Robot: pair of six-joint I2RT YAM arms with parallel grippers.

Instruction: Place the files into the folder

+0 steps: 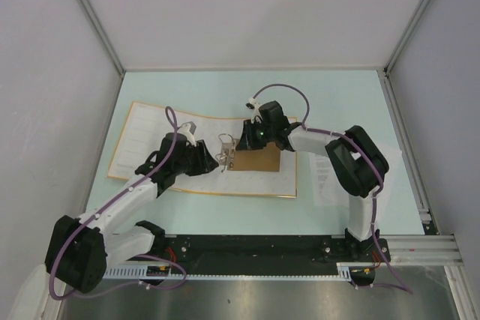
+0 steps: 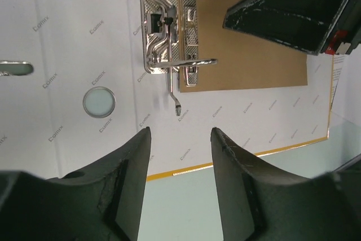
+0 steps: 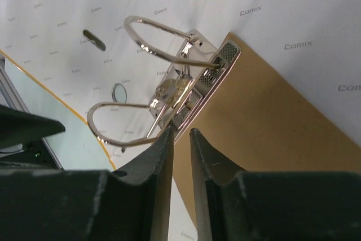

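Note:
The folder (image 1: 150,148) lies open and flat, whitish inside with an orange-yellow edge. Its metal ring clip (image 1: 225,151) stands at the middle, beside a brown card (image 1: 259,159). My left gripper (image 1: 216,162) is open and empty, low over the white inside just left of the clip; in the left wrist view (image 2: 180,134) the clip (image 2: 169,32) lies ahead of it. My right gripper (image 1: 238,145) sits at the clip's right side; in the right wrist view (image 3: 181,132) the jaws are nearly together with nothing between them, over the card's edge (image 3: 271,122). The files (image 1: 322,181) lie on the table under the right arm.
The table top (image 1: 225,207) is pale green, walled by grey panels with metal posts at the back corners (image 1: 120,73). A rail (image 1: 420,245) runs along the near edge by the arm bases. The right arm's elbow (image 1: 356,159) hangs over the files.

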